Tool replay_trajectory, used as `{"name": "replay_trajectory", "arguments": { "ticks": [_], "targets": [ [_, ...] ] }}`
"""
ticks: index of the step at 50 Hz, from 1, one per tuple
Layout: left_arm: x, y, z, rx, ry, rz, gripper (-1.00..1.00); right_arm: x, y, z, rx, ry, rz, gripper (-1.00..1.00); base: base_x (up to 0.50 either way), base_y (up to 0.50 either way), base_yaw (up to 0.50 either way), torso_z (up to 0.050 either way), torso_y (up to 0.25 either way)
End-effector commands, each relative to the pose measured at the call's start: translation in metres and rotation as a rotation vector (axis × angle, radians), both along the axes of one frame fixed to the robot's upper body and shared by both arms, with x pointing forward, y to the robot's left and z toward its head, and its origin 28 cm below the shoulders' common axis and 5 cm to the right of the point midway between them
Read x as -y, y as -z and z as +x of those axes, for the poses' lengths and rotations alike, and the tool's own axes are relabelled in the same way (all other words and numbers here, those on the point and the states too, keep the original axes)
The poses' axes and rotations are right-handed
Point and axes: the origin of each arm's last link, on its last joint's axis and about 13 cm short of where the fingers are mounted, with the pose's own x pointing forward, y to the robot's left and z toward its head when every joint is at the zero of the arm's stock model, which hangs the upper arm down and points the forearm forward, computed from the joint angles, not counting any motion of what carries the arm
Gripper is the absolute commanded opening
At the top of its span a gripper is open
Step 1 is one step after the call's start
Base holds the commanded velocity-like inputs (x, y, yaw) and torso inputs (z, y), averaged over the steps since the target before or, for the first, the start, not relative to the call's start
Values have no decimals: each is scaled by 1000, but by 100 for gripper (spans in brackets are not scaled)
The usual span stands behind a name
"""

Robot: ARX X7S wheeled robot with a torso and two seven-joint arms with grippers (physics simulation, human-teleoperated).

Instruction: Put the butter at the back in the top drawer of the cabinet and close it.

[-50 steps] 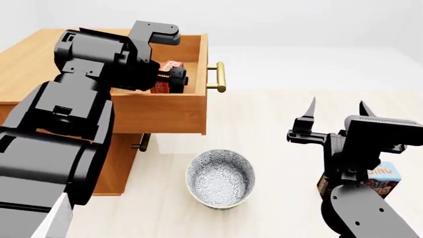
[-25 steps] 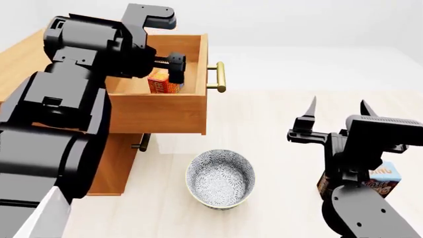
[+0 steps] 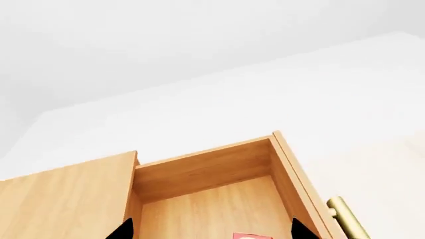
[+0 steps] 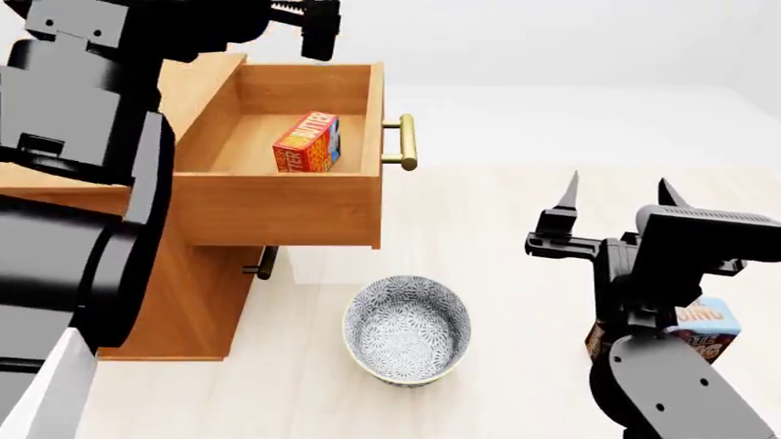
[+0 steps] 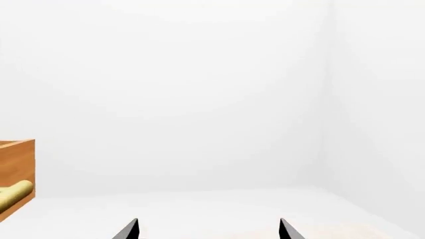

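Note:
The butter lies on the floor of the open top drawer, nearer the front panel with its brass handle than the cabinet. Nothing holds it. My left gripper hangs open well above the drawer, and only one finger shows at the head view's upper edge. In the left wrist view a red corner of the butter peeks between the tips, over the drawer. My right gripper stands open and empty, out to the right, pointing upward.
A speckled bowl sits on the floor in front of the cabinet. The chocolate pudding box stands behind my right arm. A lower drawer's handle shows under the open drawer. The right wrist view catches the drawer front at its edge.
My left gripper has let go of the butter and risen out of the drawer. The butter now lies alone on the drawer floor. The right arm has barely moved.

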Motion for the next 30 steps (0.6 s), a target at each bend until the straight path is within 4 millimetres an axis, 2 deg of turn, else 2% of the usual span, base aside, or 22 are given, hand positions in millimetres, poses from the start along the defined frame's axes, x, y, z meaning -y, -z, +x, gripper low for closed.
{"name": "replay_trajectory", "arguments": {
  "ticks": [1,9,19,22,26,30],
  "targets": [
    [34,-12,-36,108,18,114,100,-1,-1,-3,8,5,14,100,0,0,0,0,0],
    [73,10,-58,118,52,178,100,4,-5,-10,5,24,22,100,0,0,0,0,0],
    [126,58,-76,153,89,364,100,8,-11,-13,21,43,35,100,0,0,0,0,0],
    [139,72,-80,182,90,410,100,8,-15,-4,39,87,32,100,0,0,0,0,0],
    [150,88,-85,193,100,442,100,2,-25,21,56,132,33,100,0,0,0,0,0],
    [158,104,-92,203,115,476,100,2,-28,18,63,144,33,100,0,0,0,0,0]
  ]
}}
